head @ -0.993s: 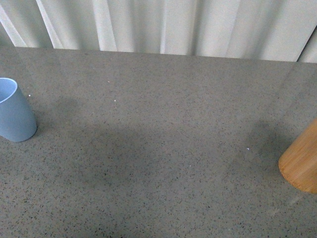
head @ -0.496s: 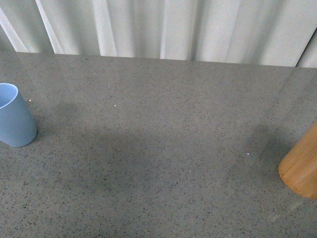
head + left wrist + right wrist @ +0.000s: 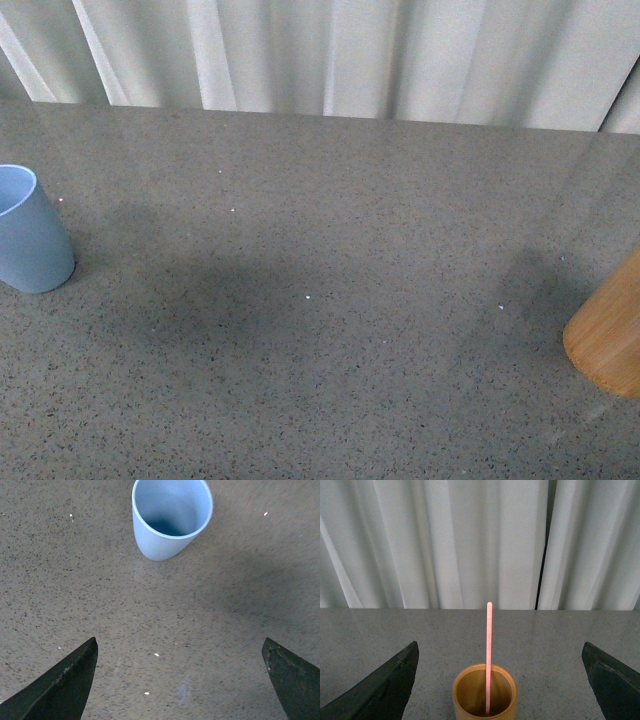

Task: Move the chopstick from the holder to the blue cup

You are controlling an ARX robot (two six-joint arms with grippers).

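The light blue cup [image 3: 28, 238] stands at the far left of the grey table; the left wrist view shows it [image 3: 170, 522] upright and empty, ahead of my open left gripper [image 3: 180, 652]. The tan wooden holder [image 3: 612, 335] sits at the right edge of the front view. In the right wrist view the holder [image 3: 485, 697] stands between and just ahead of my open right gripper's fingers [image 3: 500, 650], with one salmon-pink chopstick [image 3: 488, 650] standing upright inside it. Neither arm shows in the front view.
A white pleated curtain [image 3: 330, 55] hangs behind the table's far edge. The speckled grey tabletop [image 3: 320, 300] stretches between cup and holder, with a soft shadow over its middle.
The front view has shifted slightly: cup and holder sit a little lower in the picture than in the earliest view. Nothing on the table has moved.
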